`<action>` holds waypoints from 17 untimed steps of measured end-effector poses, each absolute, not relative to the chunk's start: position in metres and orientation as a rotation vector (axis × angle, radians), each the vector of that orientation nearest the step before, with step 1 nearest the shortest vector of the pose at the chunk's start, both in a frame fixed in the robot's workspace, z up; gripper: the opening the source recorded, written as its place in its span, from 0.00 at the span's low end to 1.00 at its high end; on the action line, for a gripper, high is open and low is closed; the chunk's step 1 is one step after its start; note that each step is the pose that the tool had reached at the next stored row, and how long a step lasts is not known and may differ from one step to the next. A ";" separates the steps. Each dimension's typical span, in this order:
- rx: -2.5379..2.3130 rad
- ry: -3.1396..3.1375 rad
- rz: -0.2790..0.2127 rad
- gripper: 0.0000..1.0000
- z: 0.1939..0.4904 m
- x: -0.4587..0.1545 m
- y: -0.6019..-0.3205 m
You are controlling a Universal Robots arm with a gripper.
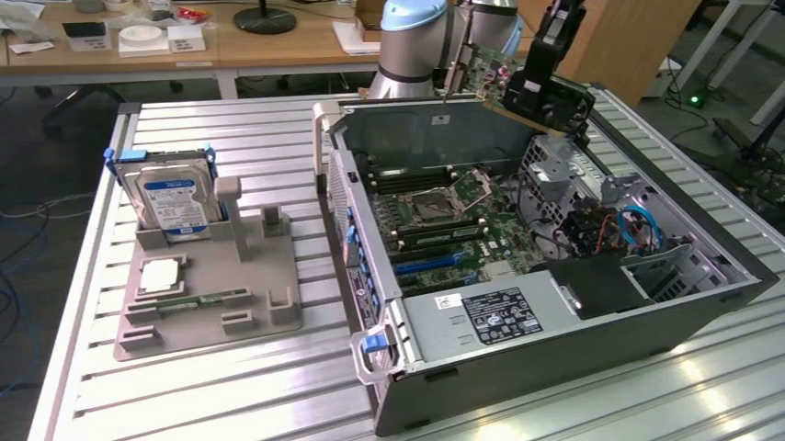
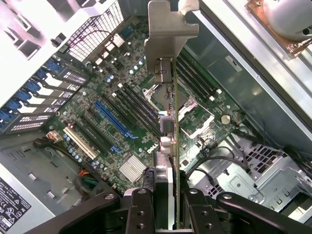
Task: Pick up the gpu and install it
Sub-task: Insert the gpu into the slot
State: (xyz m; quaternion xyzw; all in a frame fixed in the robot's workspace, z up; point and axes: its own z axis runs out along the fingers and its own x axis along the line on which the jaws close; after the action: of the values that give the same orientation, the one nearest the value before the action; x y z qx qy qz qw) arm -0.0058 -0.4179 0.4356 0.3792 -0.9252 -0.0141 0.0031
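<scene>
GPU, a thin flat green circuit card with a black rectangular cooler on one face, hangs in the air over the back corner of an open grey tower computer case, clamped in the black two-fingered gripper of a pale blue and silver robot arm. The wrist view sees the card edge-on as a slim blade, its bare silver metal bracket pointing away from the camera, with the black fingers pressed against its two faces and no gap showing on either side. It is clear of the green motherboard and its long blue expansion slot, and touches neither. At the exterior view's left, well apart from the case, a silver hard drive with a blue-white label stands upright in a grey moulded parts holder on the slatted aluminium table. By its looks the GPU is light and stiff but fragile: a board of this kind is best held flat across the cooler and the back face, as here, or by its bare edges and bracket, keeping clear of the contact edge and the small soldered parts, and without squeezing hard enough to bend it
</scene>
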 end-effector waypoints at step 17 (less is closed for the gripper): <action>1.214 -2.890 -0.044 0.28 0.436 -0.006 -0.418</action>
State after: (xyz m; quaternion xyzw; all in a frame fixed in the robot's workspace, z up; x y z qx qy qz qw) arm -0.0058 -0.4179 0.4355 0.3871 -0.9219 -0.0141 0.0032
